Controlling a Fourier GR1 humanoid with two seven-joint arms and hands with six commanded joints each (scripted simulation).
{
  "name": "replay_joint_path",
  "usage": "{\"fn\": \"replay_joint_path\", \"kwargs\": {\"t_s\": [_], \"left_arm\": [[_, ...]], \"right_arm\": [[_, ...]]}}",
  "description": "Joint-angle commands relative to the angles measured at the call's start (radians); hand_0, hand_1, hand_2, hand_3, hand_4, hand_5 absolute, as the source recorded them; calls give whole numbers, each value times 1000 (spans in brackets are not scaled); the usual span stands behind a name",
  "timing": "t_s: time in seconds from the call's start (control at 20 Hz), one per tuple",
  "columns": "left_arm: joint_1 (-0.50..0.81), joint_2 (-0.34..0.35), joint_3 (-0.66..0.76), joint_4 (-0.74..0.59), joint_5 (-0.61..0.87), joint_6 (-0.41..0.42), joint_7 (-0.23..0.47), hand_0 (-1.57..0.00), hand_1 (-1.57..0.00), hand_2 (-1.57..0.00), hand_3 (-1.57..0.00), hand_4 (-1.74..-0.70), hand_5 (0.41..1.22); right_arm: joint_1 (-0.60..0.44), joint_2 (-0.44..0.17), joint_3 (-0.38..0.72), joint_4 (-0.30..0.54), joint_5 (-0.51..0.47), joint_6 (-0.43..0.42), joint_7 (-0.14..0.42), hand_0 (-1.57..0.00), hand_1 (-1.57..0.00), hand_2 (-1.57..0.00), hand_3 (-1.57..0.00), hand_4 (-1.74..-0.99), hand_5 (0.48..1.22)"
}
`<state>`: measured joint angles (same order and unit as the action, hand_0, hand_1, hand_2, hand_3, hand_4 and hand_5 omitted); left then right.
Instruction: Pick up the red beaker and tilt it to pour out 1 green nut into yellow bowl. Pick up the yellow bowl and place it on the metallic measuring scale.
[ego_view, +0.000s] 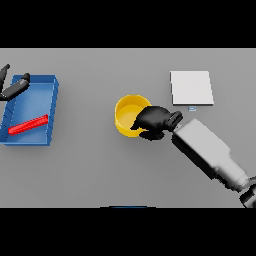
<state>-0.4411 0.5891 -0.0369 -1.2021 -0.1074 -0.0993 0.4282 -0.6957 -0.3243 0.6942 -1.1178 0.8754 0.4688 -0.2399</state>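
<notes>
Yellow bowl (129, 116) round, upright; right robot hand (154, 121) curled gripping its rim.

Light was even and flat across the grey table (100, 165), with no clear source. Shadows were nearly missing; only a faint dark patch sat under the right hand (155, 121) at the yellow bowl (127, 112). The white scale (191, 87) at far right looked bright, without glare. Edges stayed straight.
</notes>
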Motion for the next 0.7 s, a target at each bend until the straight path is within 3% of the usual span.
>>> {"fn": "replay_joint_path", "kwargs": {"t_s": [0.0, 0.15, 0.3, 0.4, 0.65], "left_arm": [[0, -3, -5, 3, -8, 5, 2, 1, 1, 1, 1, -784, 712], [-13, -2, -6, 9, -10, 2, 2, 1, 1, 1, 1, -782, 710], [-12, -8, -5, -3, -3, 5, 6, 1, 1, 1, 1, -786, 704], [-20, -1, -9, 12, -16, 5, 8, 1, 1, 1, 1, -778, 704], [-16, -3, -4, 2, -1, -3, -5, 1, 1, 1, 1, -776, 702]], "right_arm": [[-1, -4, 0, -4, -4, 10, 2, -1278, -1266, -1187, -1027, -1637, 1152], [12, -12, 2, -33, -17, 25, 36, -1421, -1415, -1323, -1130, -1688, 1186], [4, -13, -2, -32, -26, 16, 36, -1494, -1491, -1362, -1198, -1714, 1203], [-5, -34, -16, -63, -47, 44, 25, -1522, -1520, -1415, -1185, -1724, 1209], [-13, -93, -59, -157, -78, 112, 82, -1555, -1554, -1491, -1153, -1735, 1217]]}}
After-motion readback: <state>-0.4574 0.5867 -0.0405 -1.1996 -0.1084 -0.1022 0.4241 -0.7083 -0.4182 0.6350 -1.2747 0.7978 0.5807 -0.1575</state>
